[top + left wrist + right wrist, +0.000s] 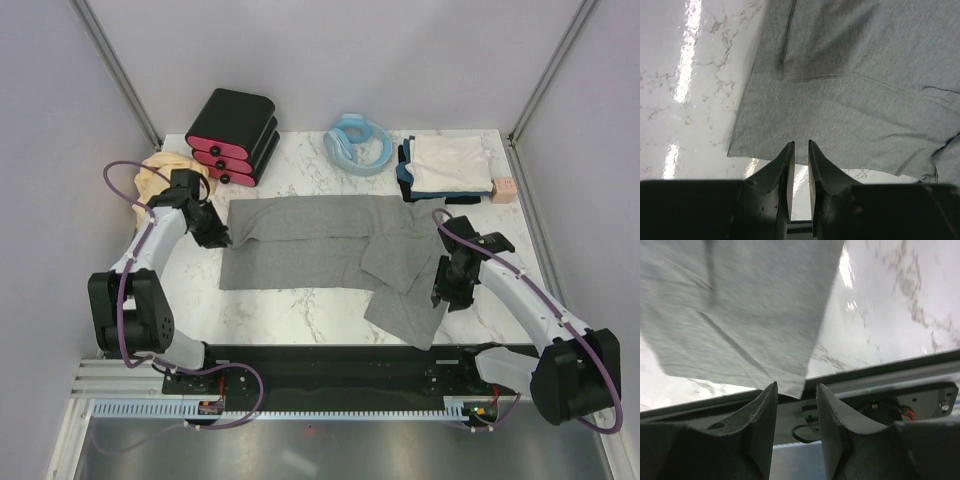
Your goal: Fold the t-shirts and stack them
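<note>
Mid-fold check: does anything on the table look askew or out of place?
Yes. The grey t-shirt lies skewed: its right part twists downward, and one corner pokes past the near edge of the table. The tan-yellow shirt also sits crumpled at the back left corner, not yet folded.

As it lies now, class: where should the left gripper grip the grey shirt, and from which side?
Probably its left edge, near the front corner, coming in from the left over the table. There the shirt lies flat with a straight free edge beside the left gripper; its right end is folded over and rumpled.
</note>
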Controlling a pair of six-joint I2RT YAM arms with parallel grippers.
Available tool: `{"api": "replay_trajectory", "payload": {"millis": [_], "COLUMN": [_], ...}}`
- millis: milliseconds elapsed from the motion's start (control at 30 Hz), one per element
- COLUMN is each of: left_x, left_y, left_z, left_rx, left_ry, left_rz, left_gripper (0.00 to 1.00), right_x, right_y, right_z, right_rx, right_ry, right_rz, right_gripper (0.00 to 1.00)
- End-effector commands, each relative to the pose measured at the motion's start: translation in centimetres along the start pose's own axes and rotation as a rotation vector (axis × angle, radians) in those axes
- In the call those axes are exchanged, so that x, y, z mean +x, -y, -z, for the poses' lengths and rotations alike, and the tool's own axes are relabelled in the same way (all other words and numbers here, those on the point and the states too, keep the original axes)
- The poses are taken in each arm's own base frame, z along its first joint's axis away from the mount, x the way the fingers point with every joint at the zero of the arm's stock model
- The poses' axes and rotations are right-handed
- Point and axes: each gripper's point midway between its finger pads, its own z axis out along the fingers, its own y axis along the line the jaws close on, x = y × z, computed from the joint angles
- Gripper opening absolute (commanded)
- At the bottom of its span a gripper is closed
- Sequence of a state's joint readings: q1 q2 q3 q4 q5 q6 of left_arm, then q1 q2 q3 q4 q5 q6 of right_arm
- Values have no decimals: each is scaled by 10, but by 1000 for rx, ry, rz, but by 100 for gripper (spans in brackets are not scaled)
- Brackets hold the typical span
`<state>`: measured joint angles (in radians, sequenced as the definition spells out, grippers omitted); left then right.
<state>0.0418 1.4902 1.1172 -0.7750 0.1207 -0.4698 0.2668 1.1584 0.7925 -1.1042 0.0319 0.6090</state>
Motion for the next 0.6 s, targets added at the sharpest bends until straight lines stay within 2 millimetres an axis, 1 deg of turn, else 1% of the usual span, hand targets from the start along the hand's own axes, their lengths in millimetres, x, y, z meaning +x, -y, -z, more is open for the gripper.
{"api": "replay_trajectory", "payload": {"millis": [0, 33, 67, 100, 133, 167, 200, 233, 267, 300, 333, 367, 400, 467, 500, 533, 567], "left_x": [-14, -20, -15, -14, -11, -8, -7, -4, -3, -3, -6, -8, -14, -20, -27, -27, -30], "left_y": [30, 35, 45, 49, 55, 58, 58, 61, 60, 62, 60, 60, 61, 60, 64, 64, 66], "left_z": [-9, -8, -11, -14, -24, -28, -33, -42, -57, -65, -69, -73, -75, -82, -82, -87, -86], "left_rx": [106, 113, 124, 130, 131, 131, 114, 101, 58, 47, 32, 21, 12, -4, -2, -6, -1], "left_ry": [6, 16, 1, -12, -40, -54, -62, -80, -92, -101, -96, -94, -82, -75, -60, -70, -67], "left_rz": [-70, -79, -119, -135, -151, -162, -172, -185, -210, -216, -223, -223, -224, -229, -236, -238, -242], "left_gripper": [23, 23, 23, 23, 23, 22, 21, 20, 17, 16, 14, 13, 12, 10, 9, 9, 8], "right_x": [-87, -96, -103, -116, -125, -130, -142, -152, -176, -184, -190, -201, -206, -219, -221, -224, -230], "right_y": [-46, -50, -53, -60, -63, -65, -74, -80, -92, -95, -98, -104, -107, -111, -113, -113, -116], "right_z": [41, 40, 26, 28, 24, 8, 9, 6, -8, -21, -26, -26, -35, -33, -36, -35, -28], "right_rx": [-116, -103, -64, -63, -45, -11, -22, -32, -11, 7, 8, 4, 8, 11, 17, 17, 7], "right_ry": [280, 283, 237, 251, 248, 209, 225, 244, 264, 258, 263, 283, 281, 319, 314, 318, 337], "right_rz": [36, 56, 78, 113, 125, 136, 151, 166, 170, 178, 180, 180, 190, 186, 191, 198, 200], "right_gripper": [44, 45, 45, 45, 47, 47, 47, 47, 47, 46, 46, 45, 43, 43, 42, 42, 42]}}
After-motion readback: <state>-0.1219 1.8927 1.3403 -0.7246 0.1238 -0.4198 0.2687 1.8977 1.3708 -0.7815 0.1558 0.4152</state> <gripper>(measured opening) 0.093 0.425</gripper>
